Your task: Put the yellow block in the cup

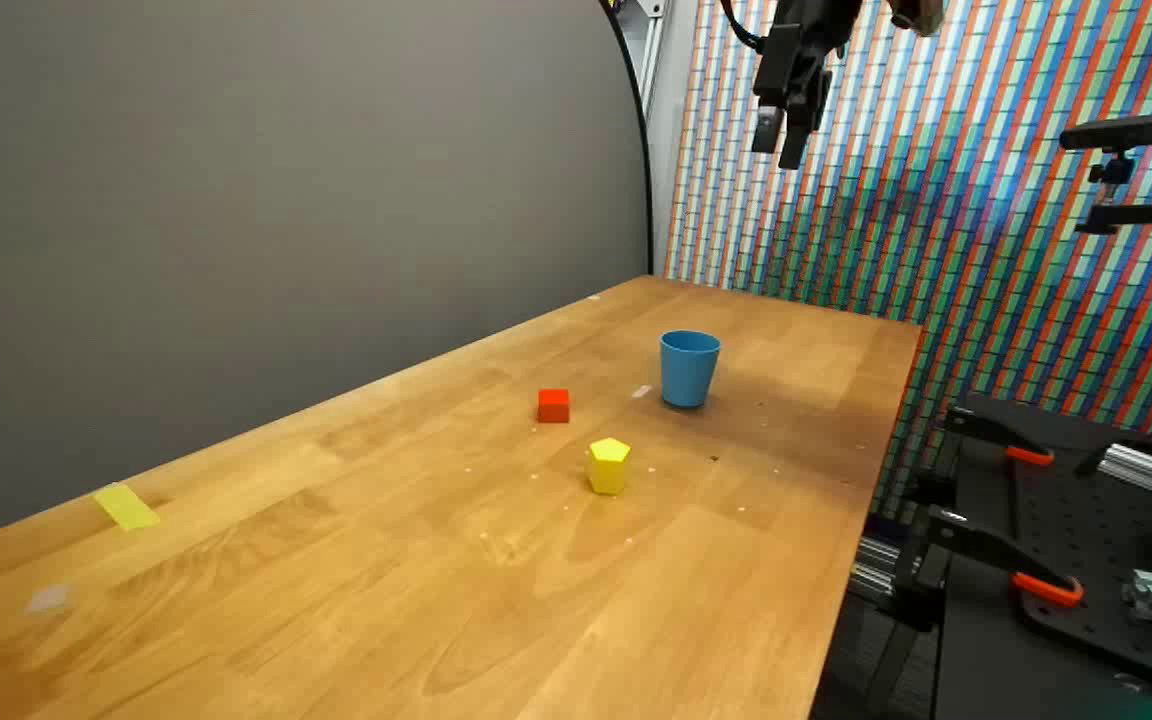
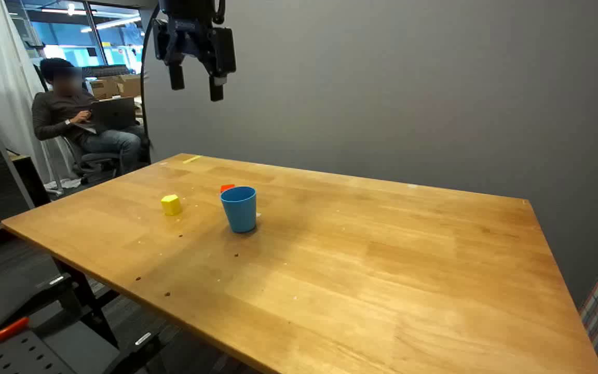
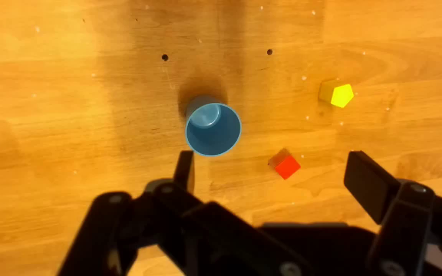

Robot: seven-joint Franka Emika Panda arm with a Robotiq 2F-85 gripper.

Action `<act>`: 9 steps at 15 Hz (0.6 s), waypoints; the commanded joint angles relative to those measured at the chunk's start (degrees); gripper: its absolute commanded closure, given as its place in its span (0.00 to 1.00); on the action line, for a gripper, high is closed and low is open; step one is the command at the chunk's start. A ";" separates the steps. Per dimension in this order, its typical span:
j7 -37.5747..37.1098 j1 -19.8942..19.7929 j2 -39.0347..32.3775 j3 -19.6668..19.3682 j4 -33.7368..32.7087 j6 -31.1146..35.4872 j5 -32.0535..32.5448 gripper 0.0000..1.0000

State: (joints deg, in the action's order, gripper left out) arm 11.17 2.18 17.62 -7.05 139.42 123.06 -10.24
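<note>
The yellow block (image 1: 609, 468) is a small block with a five-sided top, standing on the wooden table; it also shows in an exterior view (image 2: 171, 205) and in the wrist view (image 3: 342, 95). The blue cup (image 1: 688, 375) stands upright nearby, also in an exterior view (image 2: 240, 212). In the wrist view the cup (image 3: 213, 134) shows its inside, with nothing in it. My gripper (image 1: 779, 152) is high above the table, apart from every object; it also shows in an exterior view (image 2: 196, 92). In the wrist view my gripper (image 3: 274, 166) has its fingers wide apart, with nothing between them.
A small red block (image 1: 553, 406) lies on the table (image 1: 386, 600) near the cup and yellow block; the cup partly hides it in an exterior view (image 2: 227, 187). Flat yellow tape (image 1: 126, 506) lies by the table edge. A grey wall panel (image 1: 286, 200) stands behind the table.
</note>
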 commanded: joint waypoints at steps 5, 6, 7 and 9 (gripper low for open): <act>0.22 -0.89 0.04 0.83 -1.06 -0.17 -0.28 0.00; 0.22 -0.89 0.03 0.83 -1.06 -0.17 -0.28 0.00; 0.22 -0.89 0.03 0.83 -1.06 -0.17 -0.28 0.00; 0.22 -0.89 0.03 0.83 -1.06 -0.17 -0.28 0.00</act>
State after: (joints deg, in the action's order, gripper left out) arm 11.17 2.18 17.70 -7.05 138.46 123.07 -10.24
